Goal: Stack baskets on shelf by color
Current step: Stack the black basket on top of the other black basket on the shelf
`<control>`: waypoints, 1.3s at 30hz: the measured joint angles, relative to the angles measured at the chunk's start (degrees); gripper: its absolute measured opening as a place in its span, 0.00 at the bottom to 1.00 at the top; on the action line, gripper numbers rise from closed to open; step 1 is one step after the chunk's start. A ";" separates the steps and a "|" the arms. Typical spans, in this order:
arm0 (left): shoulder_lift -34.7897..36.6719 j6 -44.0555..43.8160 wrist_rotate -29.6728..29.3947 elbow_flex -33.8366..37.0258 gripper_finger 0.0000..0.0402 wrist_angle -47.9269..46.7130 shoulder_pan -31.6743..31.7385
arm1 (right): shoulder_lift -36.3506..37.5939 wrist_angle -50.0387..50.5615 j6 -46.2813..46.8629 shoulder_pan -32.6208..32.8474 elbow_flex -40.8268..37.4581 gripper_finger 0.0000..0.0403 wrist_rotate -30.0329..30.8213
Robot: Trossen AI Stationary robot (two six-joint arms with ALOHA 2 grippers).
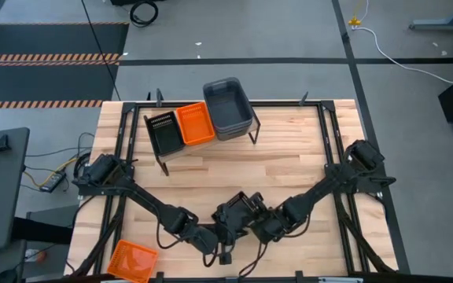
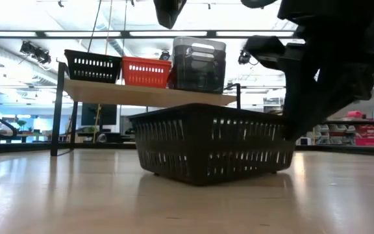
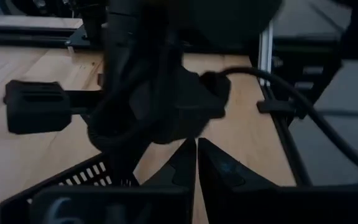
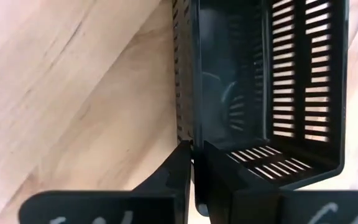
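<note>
Shelf [image 1: 211, 153]: far half of the table, light plank on black legs.
On shelf: black basket [image 1: 162, 132], orange basket [image 1: 195, 123], grey bin [image 1: 230, 108] side by side.
Second black basket [image 2: 213, 143]: on the table, in front of the shelf.
Right gripper [image 4: 194, 152]: fingers pinched on that basket's wall.
Left gripper [image 3: 196, 165]: fingers together, empty, just beside the right one.
Spare orange basket [image 1: 132, 261]: table's near-left corner, well apart from the shelf.

The wooden tabletop [image 1: 289, 157] carries a shelf [image 1: 181, 151], a black basket [image 2: 213, 143] near its front edge and an orange basket [image 1: 132, 261] at its front left corner. On the shelf sit a black basket [image 1: 162, 132], an orange basket [image 1: 195, 124] and a grey bin [image 1: 230, 108].
</note>
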State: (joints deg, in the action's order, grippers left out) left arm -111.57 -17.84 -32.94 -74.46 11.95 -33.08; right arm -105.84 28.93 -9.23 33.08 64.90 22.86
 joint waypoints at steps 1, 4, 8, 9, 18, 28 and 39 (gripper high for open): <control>0.00 0.77 0.02 0.00 0.05 -0.40 -0.15 | 0.00 0.05 -0.75 -0.29 0.00 0.10 -0.03; 0.00 3.37 0.05 0.00 0.06 -1.74 -0.59 | 0.22 2.44 -1.45 -0.44 0.69 0.12 -0.33; 0.00 8.78 -0.02 -0.53 0.08 -4.41 -1.35 | 1.00 7.33 -1.06 0.97 4.08 0.21 -0.40; 0.00 10.20 -0.02 -0.87 0.09 -5.67 -1.57 | 1.35 8.07 -0.87 1.55 4.99 0.24 -0.47; 0.00 6.03 2.92 -5.25 0.15 -29.66 -1.83 | 9.19 11.00 9.24 7.35 9.91 0.56 -0.55; 0.04 8.11 12.90 -9.71 0.36 -45.10 0.12 | 14.46 11.88 20.77 14.26 9.99 0.68 -1.10; -3.29 12.36 21.33 -9.99 0.58 -47.54 5.42 | 12.87 12.08 27.01 14.75 8.87 0.64 0.33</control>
State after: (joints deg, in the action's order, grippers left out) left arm -114.86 -5.49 -11.61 -84.44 -35.59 -27.67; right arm -92.97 41.01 17.78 47.83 73.78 23.19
